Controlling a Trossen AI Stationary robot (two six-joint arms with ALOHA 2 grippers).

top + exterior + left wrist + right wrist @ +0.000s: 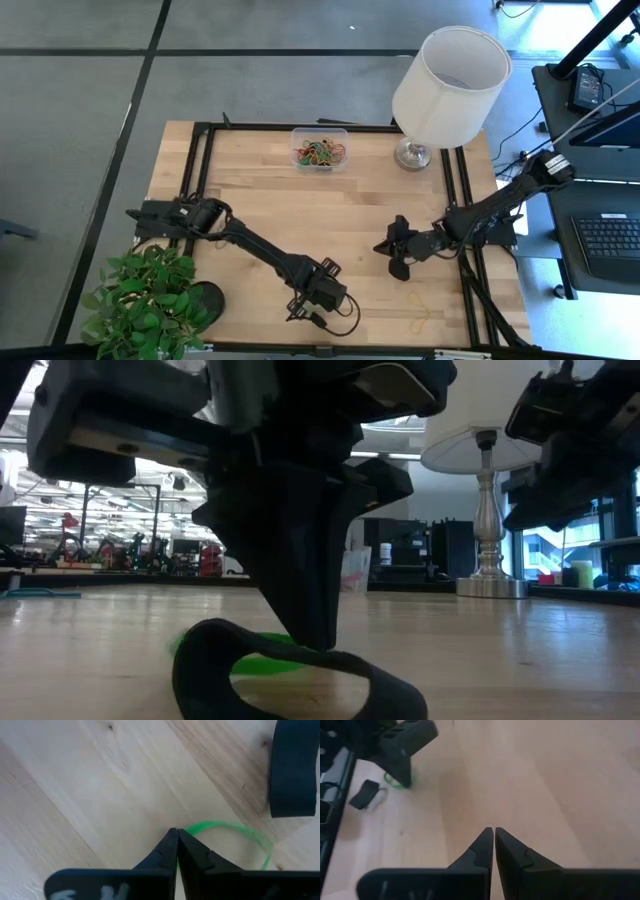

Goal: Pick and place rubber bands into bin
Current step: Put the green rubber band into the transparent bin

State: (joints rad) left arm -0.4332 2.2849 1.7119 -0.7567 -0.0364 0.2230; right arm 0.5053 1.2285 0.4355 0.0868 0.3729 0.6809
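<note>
A green rubber band [239, 830] lies on the wooden table near its front edge, and my left gripper [176, 833] is shut on it, fingers pointing down. The same gripper [303, 310] shows in the high view and its dark finger [312, 622] in the low view. The clear bin [320, 149] at the table's far edge holds several coloured rubber bands. A yellow rubber band [420, 311] lies flat near the front right. My right gripper [493, 831] hovers shut over bare wood right of centre, holding nothing. My left gripper pinches the green rubber band at one end of its loop [189, 830] between its two fingertips, coming from above and pointing down. The rest of the loop [265, 849] lies slack on the table beside the fingers.
A wide black loop [290, 675] lies on the table right beside the green band, toward the front edge. A white lamp [449, 85] stands at the far right corner. A potted plant [150, 300] sits at the front left corner. Black rails [200, 190] frame the table.
</note>
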